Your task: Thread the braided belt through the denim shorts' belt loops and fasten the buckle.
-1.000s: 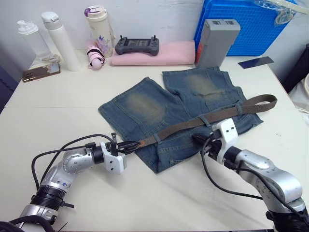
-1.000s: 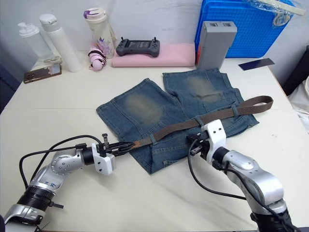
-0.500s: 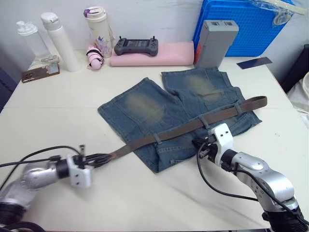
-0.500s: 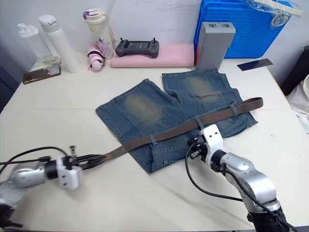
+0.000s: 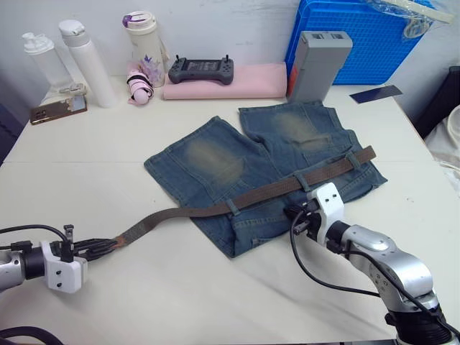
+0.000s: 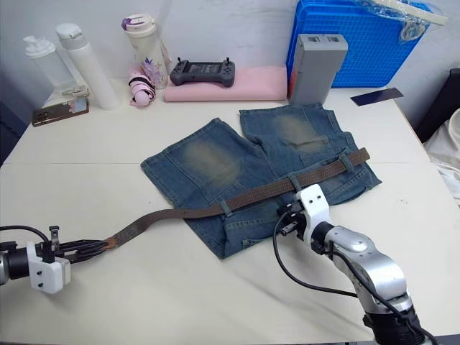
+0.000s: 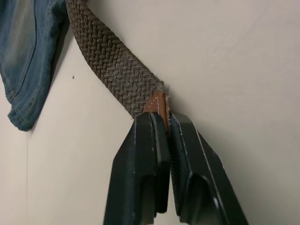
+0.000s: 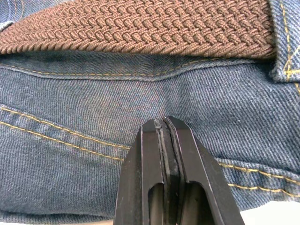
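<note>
The denim shorts lie flat mid-table, waistband toward me. The braided belt runs along the waistband under the belt loops, and its right end stops at the shorts' right edge. Leftwards it trails over the bare table to my left gripper, which is shut on the tan leather tip. My right gripper is shut, its fingertips resting on the denim just below the belt. I cannot make out the buckle.
At the back stand two white bottles, a flask, a controller on a pink folded cloth, a grey box and a blue crate. A phone lies back left.
My left gripper has drawn the belt's tip far to the left and nearer to me. The belt has slid through the loops, its right end shortening. The right gripper has stayed put.
</note>
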